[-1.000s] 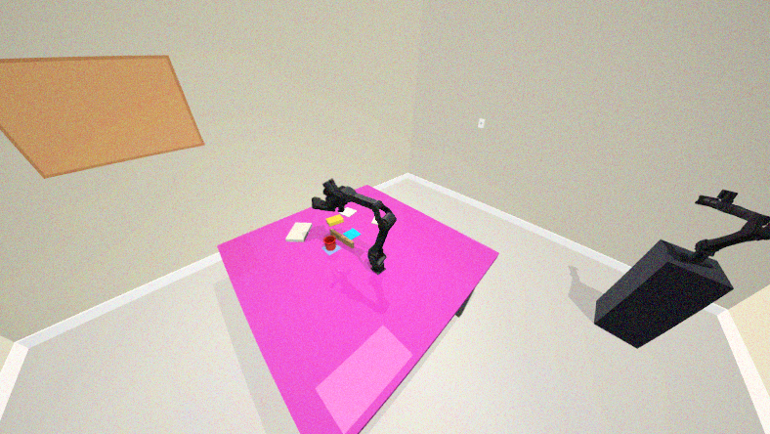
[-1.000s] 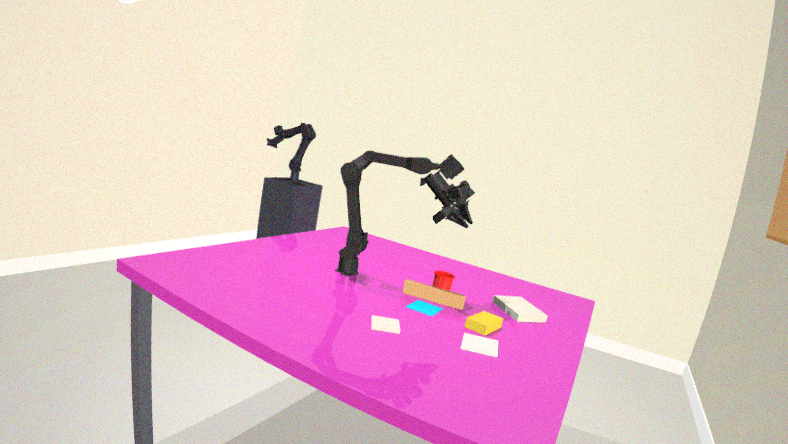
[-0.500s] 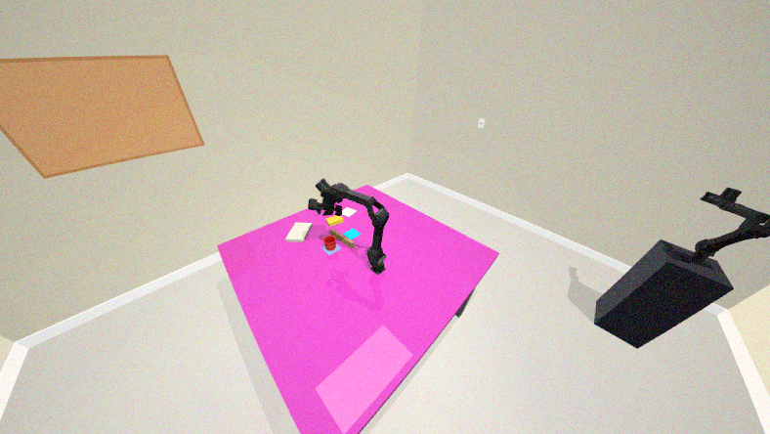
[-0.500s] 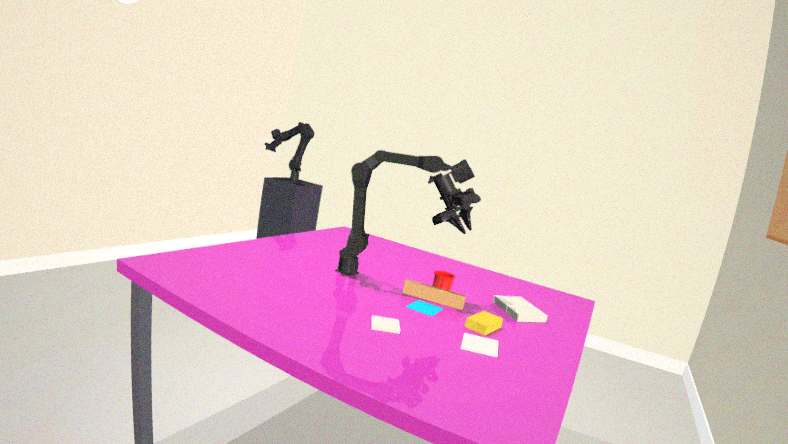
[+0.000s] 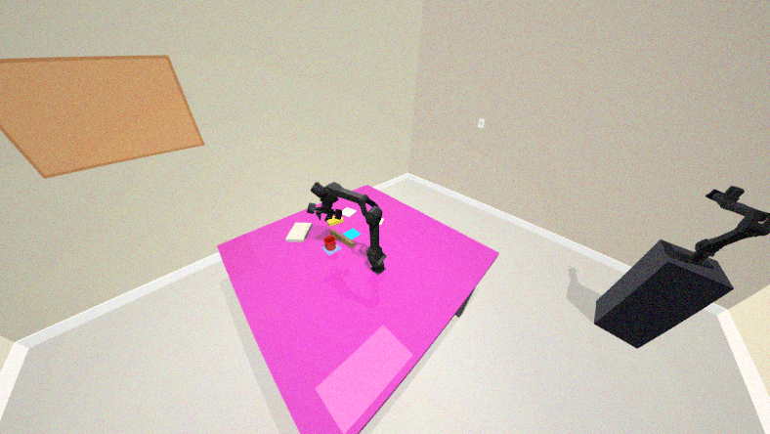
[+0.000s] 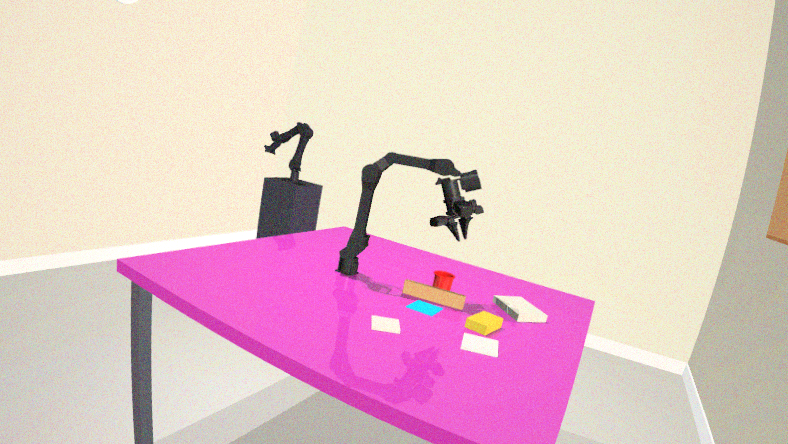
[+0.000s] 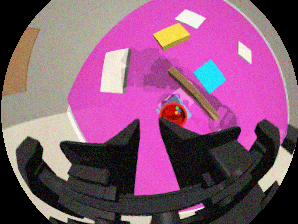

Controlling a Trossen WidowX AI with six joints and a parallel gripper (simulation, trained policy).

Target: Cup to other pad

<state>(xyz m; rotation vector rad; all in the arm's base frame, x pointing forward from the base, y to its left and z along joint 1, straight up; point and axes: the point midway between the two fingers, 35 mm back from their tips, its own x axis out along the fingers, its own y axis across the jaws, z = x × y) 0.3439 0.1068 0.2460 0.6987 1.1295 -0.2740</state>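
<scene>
The red cup stands upright on the pale blue pad, with what look like marbles inside. A wooden bar lies between it and the cyan pad, probably the goal. Over there, the gripper hangs well above the surface, partly open, holding nothing. The cup lies below it and, as far as I can judge, back towards the arm's base, so the reach should go down and inward.

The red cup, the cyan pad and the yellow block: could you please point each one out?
red cup [image 5: 330,243] [image 6: 442,280] [image 7: 169,123]: all views, its side
cyan pad [image 6: 424,307]: exterior view, its top
yellow block [image 7: 173,35]: wrist view, its top
</scene>
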